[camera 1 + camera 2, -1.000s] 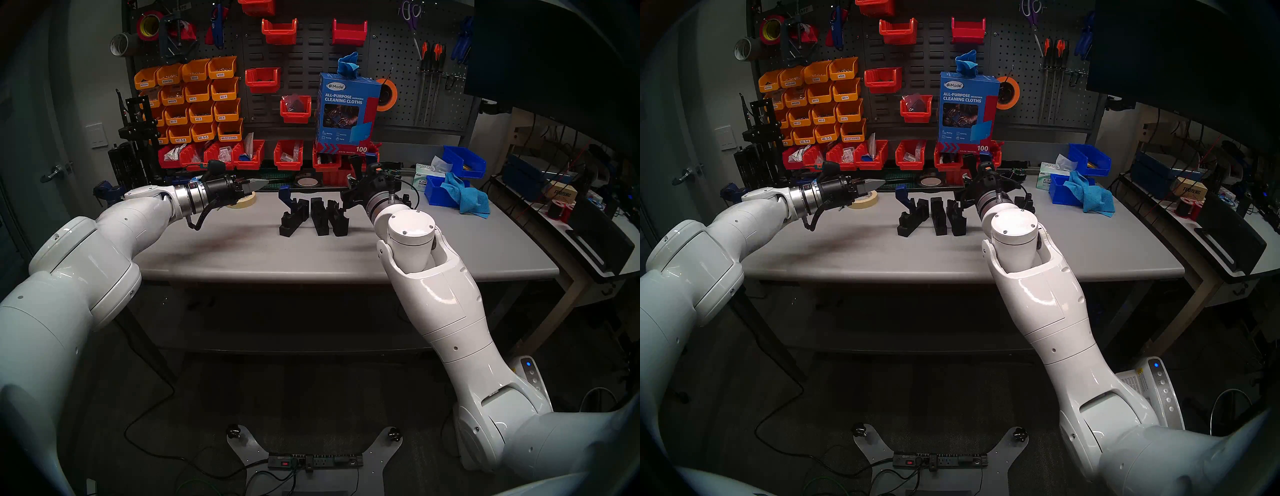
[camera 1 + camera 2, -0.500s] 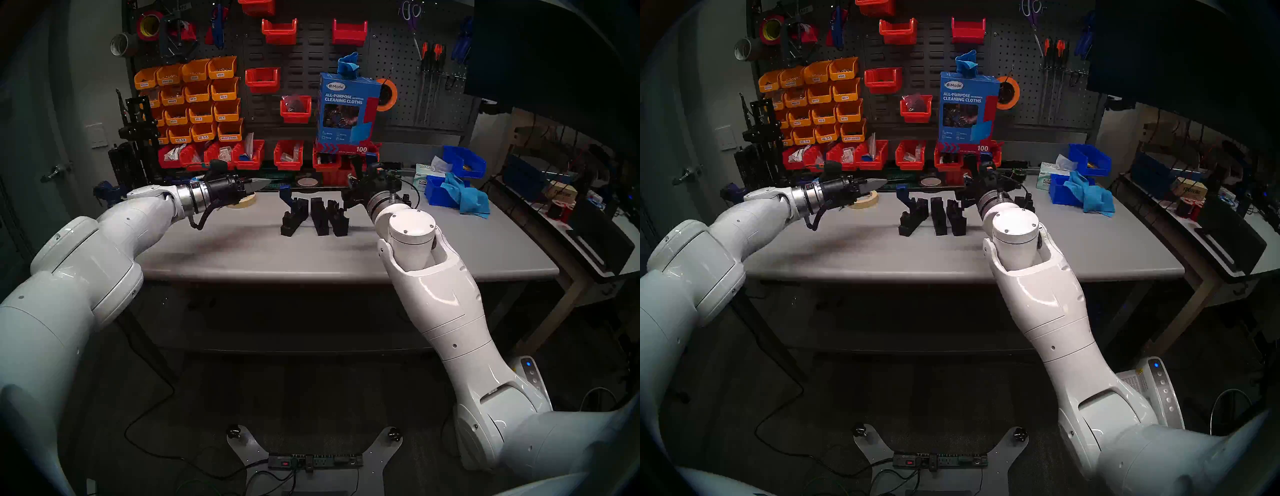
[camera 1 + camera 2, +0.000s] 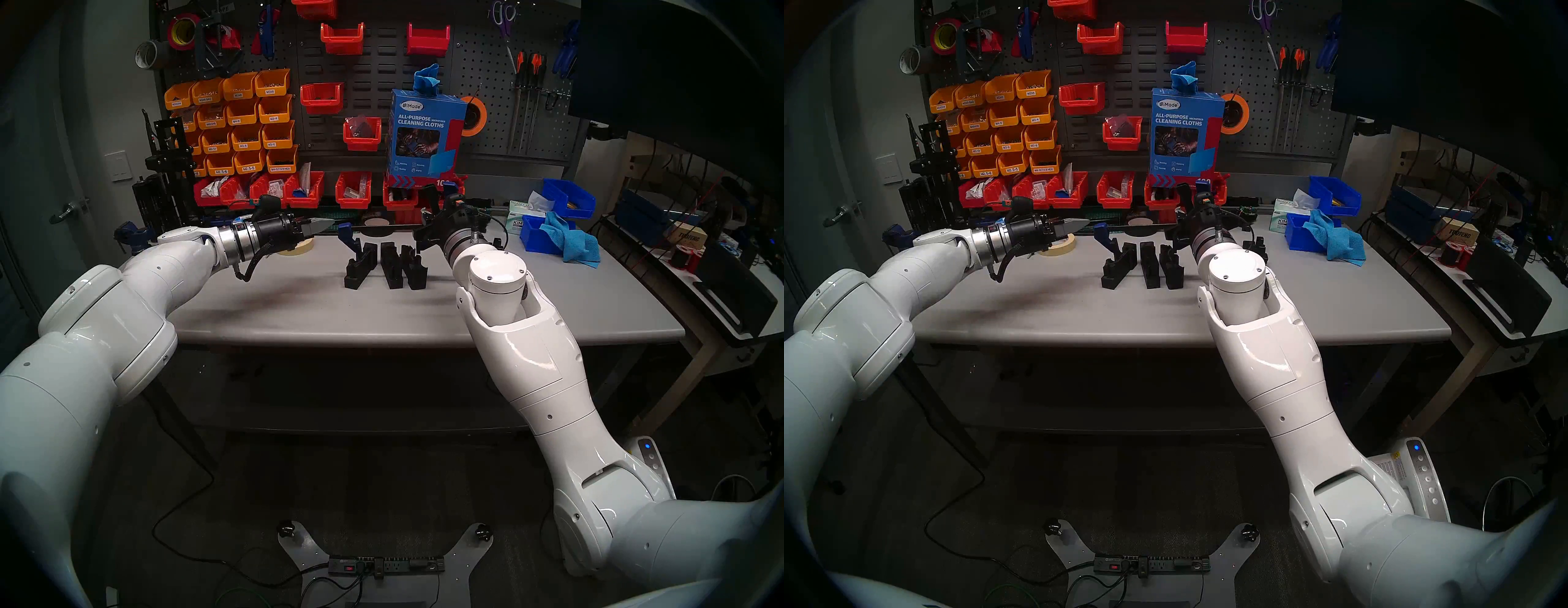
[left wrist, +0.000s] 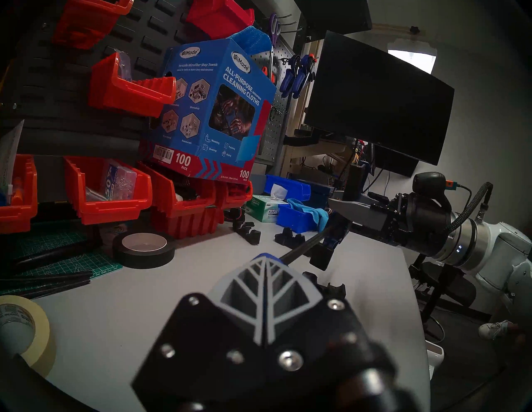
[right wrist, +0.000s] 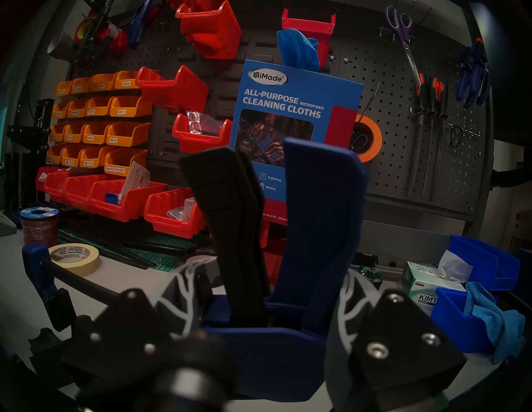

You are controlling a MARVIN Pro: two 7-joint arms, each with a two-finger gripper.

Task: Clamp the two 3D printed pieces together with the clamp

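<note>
My right gripper (image 3: 433, 231) is shut on the clamp (image 3: 345, 231), holding its blue body with the black trigger (image 5: 236, 230) and blue handle (image 5: 319, 215) pointing up. The thin black bar (image 4: 302, 244) runs left, above the table, to a blue end jaw. My left gripper (image 3: 326, 224) is shut and empty, its tips right by that end jaw; contact cannot be told. The two 3D printed pieces (image 3: 391, 264) (image 3: 415, 268) stand upright, close together, just below the bar. A lower stepped black part (image 3: 359, 268) lies to their left.
A masking tape roll (image 3: 297, 246) lies under my left wrist and a black tape roll (image 3: 375, 223) behind the bar. Red bins (image 3: 352, 191), a cleaning-cloth box (image 3: 424, 136), a tissue box (image 3: 515, 218) and blue bins with a cloth (image 3: 564, 237) line the back and right.
My right arm has barely moved the clamp, just a touch up and left, its blue end jaw still near the left gripper's tips. The left gripper has edged slightly right.
</note>
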